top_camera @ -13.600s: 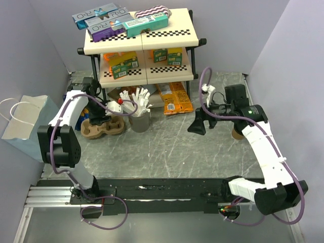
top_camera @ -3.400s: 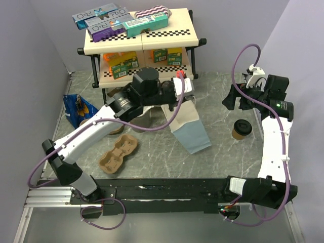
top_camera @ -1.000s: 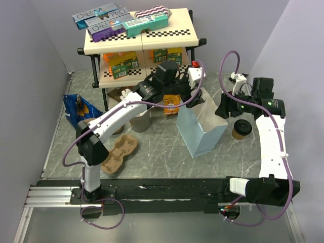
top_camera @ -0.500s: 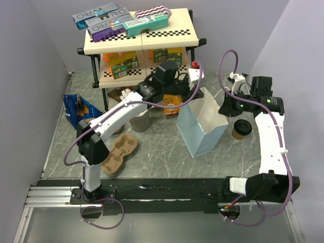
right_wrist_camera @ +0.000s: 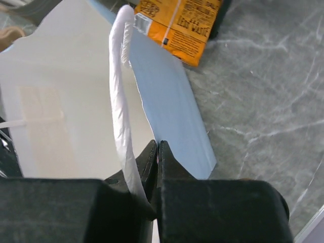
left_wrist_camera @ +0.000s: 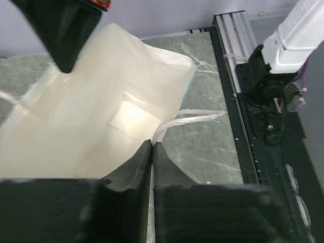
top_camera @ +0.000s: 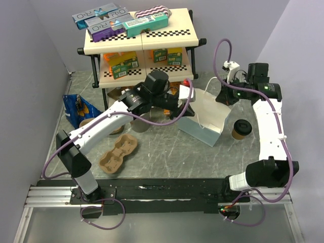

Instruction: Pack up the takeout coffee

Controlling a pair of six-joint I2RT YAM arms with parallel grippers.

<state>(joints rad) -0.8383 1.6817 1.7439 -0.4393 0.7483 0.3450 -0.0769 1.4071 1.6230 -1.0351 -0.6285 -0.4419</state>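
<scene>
The takeout coffee, a tan paper cup with a black lid, stands on the table at the right, beside a paper bag. The bag is pale blue outside and white inside. It is tilted with its mouth held wide between both grippers. My left gripper is shut on the bag's rim next to a white handle. My right gripper is shut on the opposite rim, with the other white handle draped past its fingers. The cup is outside the bag, and neither gripper touches it.
A brown pulp cup carrier lies at the front left, with a blue snack bag behind it. A shelf rack of boxes stands at the back. An orange snack packet lies just beyond the bag.
Both grippers have closed on the bag's rim. The bag has tipped from upright to a slant with its mouth pulled wide. The left arm has reached out rightward.
</scene>
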